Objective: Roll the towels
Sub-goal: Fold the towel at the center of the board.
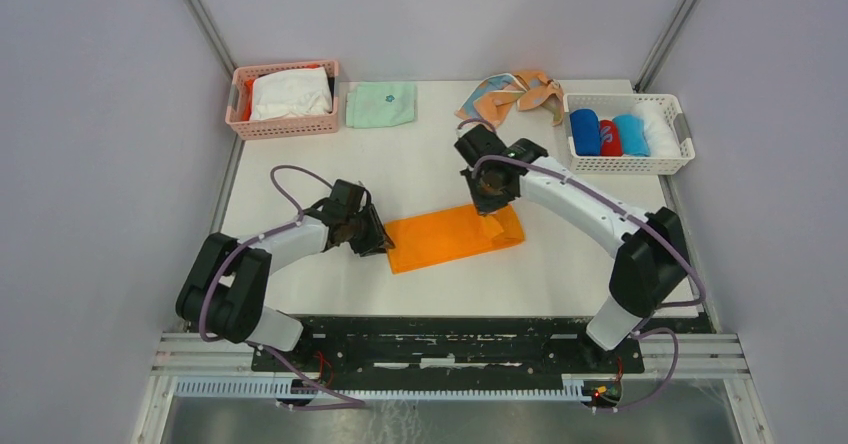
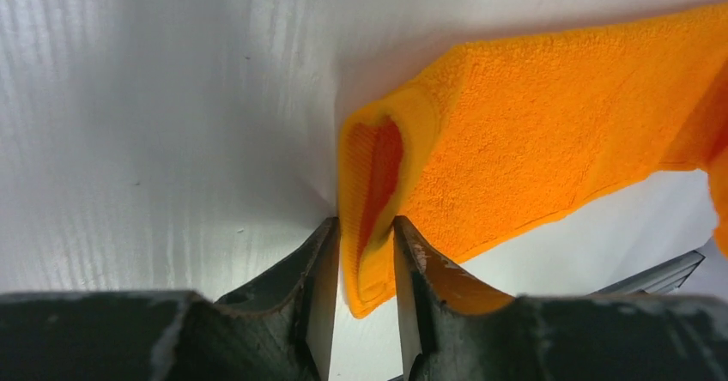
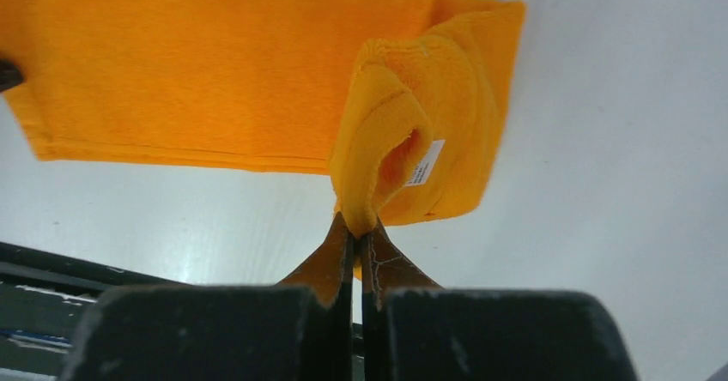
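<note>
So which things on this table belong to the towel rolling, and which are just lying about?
Part of the job:
orange towel, laid out mid-table
peach patterned towel, crumpled at the far edge
blue towel, already rolled, in the white basket

Lying about:
mint-green cloth, folded
pink basket holding a white cloth
other rolls in the white basket

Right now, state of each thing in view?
orange towel, folded into a flat strip, right end gripped, right end lifted and curled
left gripper, closing on orange towel's left end
right gripper, shut on its right corner
peach towel, crumpled, unrolled
blue towel, rolled, in white basket
mint-green cloth, folded flat
pink basket, holding bunched white cloth
</note>
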### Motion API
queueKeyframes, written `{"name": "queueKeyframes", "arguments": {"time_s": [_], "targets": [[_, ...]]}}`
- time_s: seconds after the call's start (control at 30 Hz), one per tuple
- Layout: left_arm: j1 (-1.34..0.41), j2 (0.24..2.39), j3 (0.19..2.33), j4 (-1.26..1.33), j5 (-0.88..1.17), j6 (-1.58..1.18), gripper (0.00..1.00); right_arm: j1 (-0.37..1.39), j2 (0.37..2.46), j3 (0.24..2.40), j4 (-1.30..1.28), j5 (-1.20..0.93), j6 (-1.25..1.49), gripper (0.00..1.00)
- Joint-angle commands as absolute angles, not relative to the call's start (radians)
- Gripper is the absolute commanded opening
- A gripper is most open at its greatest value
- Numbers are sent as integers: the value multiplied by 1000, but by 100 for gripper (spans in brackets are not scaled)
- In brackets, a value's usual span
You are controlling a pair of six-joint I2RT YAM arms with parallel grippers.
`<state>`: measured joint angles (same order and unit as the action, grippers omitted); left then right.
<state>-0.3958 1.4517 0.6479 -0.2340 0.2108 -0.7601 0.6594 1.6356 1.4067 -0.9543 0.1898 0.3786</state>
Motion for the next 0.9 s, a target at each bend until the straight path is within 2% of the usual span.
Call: {"name": "queueKeyframes", "arguments": {"time_s": [0.0,0.3,0.53,0.87], "targets": [[-416,1480,617,-164,183,-805,34,767,1721,1514,-921,162,453,0],[-451,1494,608,-125,177,-832,21,930,1894,1693,-921,192,535,0],[-457,1476,600,-124,172,-837,18,975,1972,1779,-946,168,529,1],[-456,1442,586,-134,152,-845,18,982,2036,1778,-891,94,545,6]]}}
